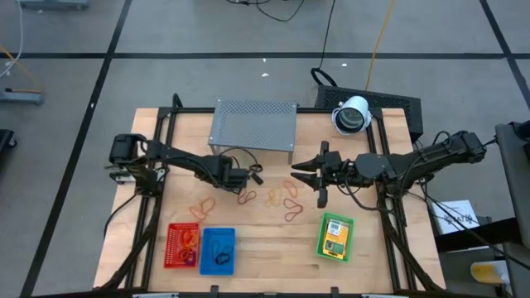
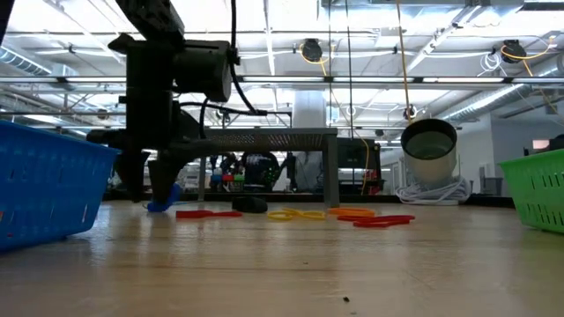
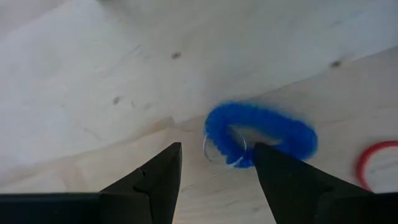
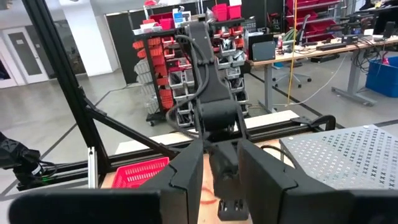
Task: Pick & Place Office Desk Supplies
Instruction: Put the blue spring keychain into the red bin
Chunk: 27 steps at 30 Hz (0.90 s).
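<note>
High view: the left tool (image 1: 251, 175) sits low at frame centre, by the rubber bands (image 1: 286, 201) loose on the surface (image 1: 273, 244); the right tool (image 1: 305, 175) waits opposite, nothing in it. Left wrist view: spread fingers (image 3: 155, 180) straddle the blue ring (image 3: 261, 134), not yet gripping, lined up to close on it

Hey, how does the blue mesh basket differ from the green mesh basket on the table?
The blue mesh basket sits at the table's front left, right beside the red mesh basket; the green mesh basket stands alone at front right. The blue basket holds a small dark item, while the green one holds yellow-orange packets. Both are small, rectangular and open-topped.
</note>
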### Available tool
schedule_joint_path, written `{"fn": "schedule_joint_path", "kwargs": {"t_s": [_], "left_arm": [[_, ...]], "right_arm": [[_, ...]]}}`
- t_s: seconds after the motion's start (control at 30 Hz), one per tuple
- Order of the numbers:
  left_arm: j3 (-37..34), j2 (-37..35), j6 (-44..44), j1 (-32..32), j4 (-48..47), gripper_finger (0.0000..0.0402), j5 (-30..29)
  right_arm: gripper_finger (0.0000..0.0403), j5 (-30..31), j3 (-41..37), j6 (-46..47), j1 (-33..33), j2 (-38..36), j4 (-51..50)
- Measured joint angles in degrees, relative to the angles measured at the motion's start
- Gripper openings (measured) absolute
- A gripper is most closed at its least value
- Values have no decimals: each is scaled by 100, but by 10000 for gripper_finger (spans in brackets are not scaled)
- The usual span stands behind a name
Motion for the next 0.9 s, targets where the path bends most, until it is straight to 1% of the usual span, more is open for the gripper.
{"fn": "schedule_joint_path", "kwargs": {"t_s": [0.1,0.27,0.4,0.47,0.53,0.6,0.77,0.8,0.9], "left_arm": [[12,152,-192,-88,132,214,-73],[7,160,-306,-126,329,214,-40],[7,134,-58,-77,392,212,303],[7,131,66,-50,459,201,512],[9,131,120,-51,521,179,668],[11,131,190,-51,550,145,792],[13,131,462,-61,580,28,1040],[13,131,489,-64,571,18,1087],[17,103,678,-67,566,20,1527]], "right_arm": [[89,0,0,10,8,0,0],[89,0,0,13,11,0,2],[89,0,0,13,11,0,2],[89,0,0,13,11,1,2],[89,-1,0,13,11,2,4],[89,0,0,13,11,2,4],[89,-4,0,15,11,2,10],[89,-4,0,15,11,2,16],[89,-4,0,15,11,2,26]]}}
